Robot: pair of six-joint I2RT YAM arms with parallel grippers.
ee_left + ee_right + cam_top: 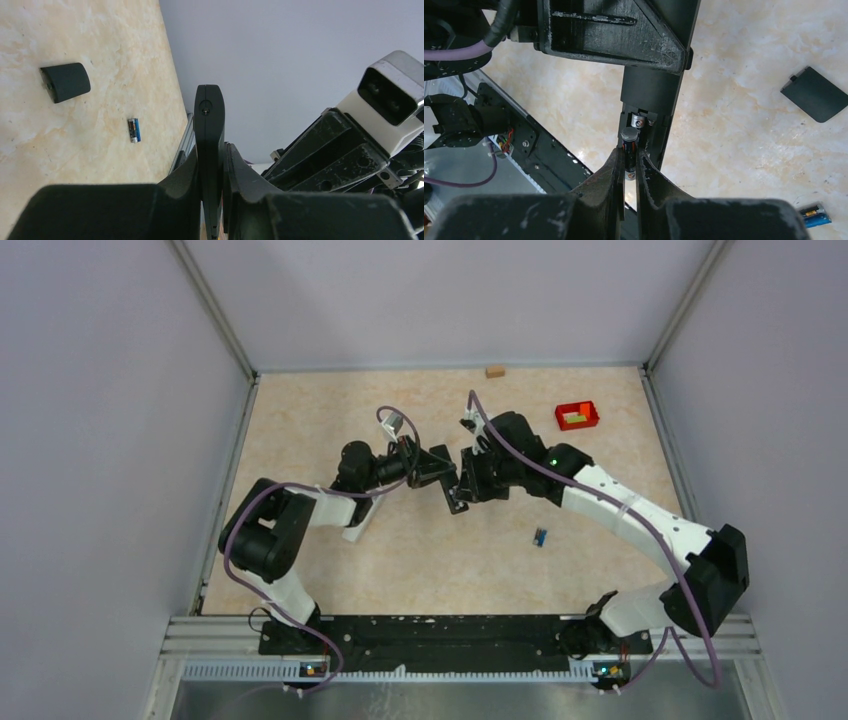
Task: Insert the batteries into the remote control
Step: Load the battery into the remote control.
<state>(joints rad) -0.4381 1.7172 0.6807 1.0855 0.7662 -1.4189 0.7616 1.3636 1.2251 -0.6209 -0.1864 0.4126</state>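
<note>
My left gripper (438, 468) is shut on the black remote control (456, 498) and holds it above the table's middle. In the left wrist view (211, 150) the remote (210, 120) stands edge-on between the fingers. My right gripper (629, 152) is shut on a dark battery (629, 145) with a pale metal end. The battery sits at the remote's open battery bay (646, 125), just below a spring contact (638, 120). A blue battery (540, 536) and a dark one lie side by side on the table, and they also show in the left wrist view (134, 130) and the right wrist view (815, 216).
The remote's black cover (815, 94) lies flat on the table, also in the left wrist view (65, 81). A red bin (577, 416) stands at the back right. A small wooden block (494, 371) lies by the back wall. Walls enclose the table.
</note>
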